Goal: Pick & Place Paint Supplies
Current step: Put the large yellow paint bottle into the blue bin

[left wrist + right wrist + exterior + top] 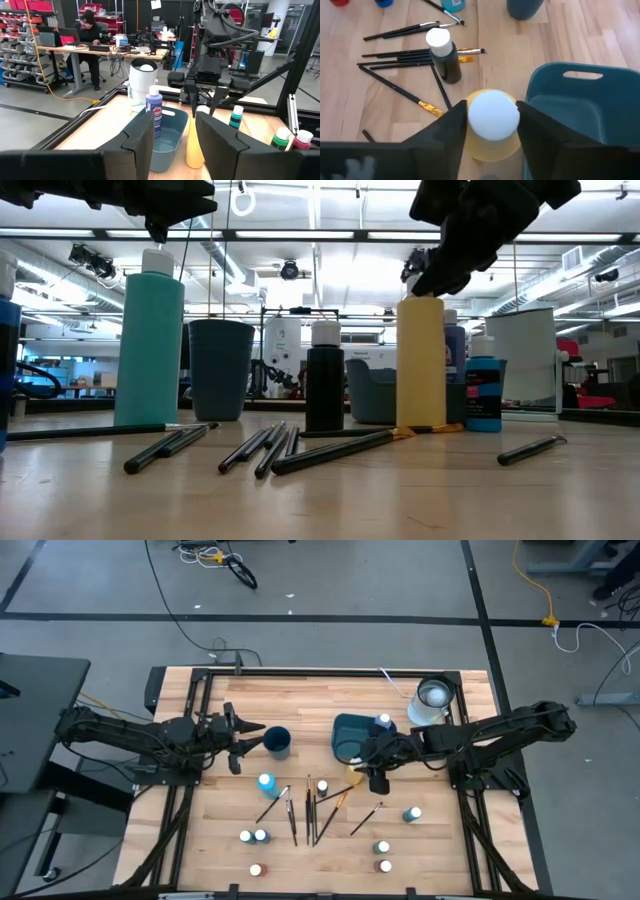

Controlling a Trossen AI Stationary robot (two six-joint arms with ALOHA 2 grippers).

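A yellow bottle (490, 147) with a white cap stands upright on the table just in front of the blue bin (590, 100). My right gripper (491, 105) slants down over it, its fingers closed on the cap. A black bottle (445, 62) and several dark-handled brushes (405, 55) lie to the bottle's left and near side on the wood. More small bottles (260, 836) stand near the front edge. My left gripper (247, 735) hangs open and level above the table's left half, beside a dark cup (277, 743), with nothing between its fingers. My right gripper pinches the yellow bottle's white cap (492, 117) between its two fingers, one on each side of the cap. The fingers come slanting down from the table's right. The bottle stands upright with its base on the table.
A violet-blue bottle (154, 107) stands inside the bin. A white bucket (432, 700) sits at the back right. A teal bottle (411, 814) and a light blue one (266, 783) stand either side of the brush pile (310, 810). Bare wood lies along the far edge.
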